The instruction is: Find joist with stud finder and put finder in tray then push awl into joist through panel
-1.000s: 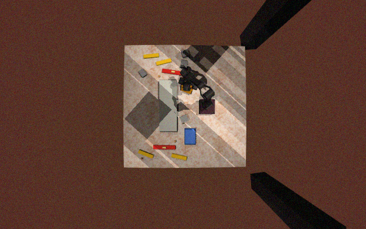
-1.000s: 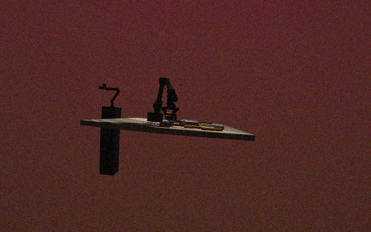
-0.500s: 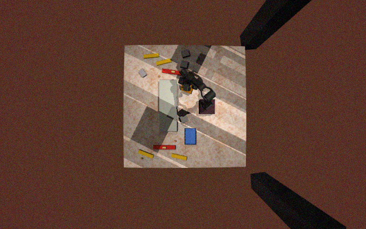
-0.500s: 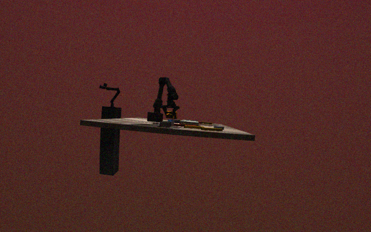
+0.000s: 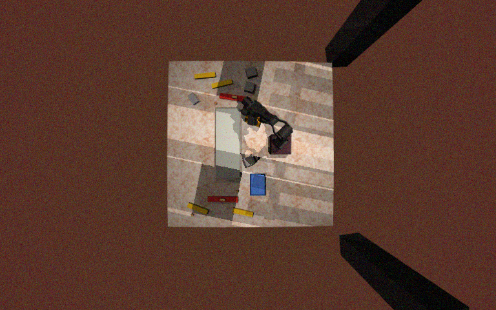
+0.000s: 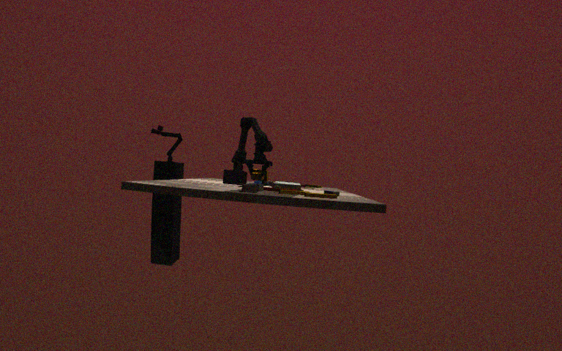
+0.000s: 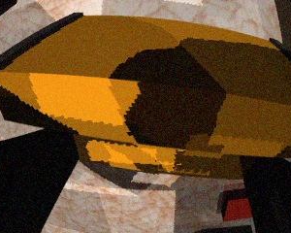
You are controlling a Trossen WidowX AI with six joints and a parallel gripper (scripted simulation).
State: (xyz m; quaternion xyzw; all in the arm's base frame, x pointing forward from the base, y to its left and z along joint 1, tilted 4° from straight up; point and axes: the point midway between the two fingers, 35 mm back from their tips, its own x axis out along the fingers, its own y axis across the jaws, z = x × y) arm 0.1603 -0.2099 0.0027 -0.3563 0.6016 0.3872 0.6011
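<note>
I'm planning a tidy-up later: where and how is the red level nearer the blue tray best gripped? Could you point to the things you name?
I'd take the red level (image 5: 222,199) at its middle, from straight above, closing across its narrow width: it is a long, slim bar lying flat, with both long sides uncovered.
</note>
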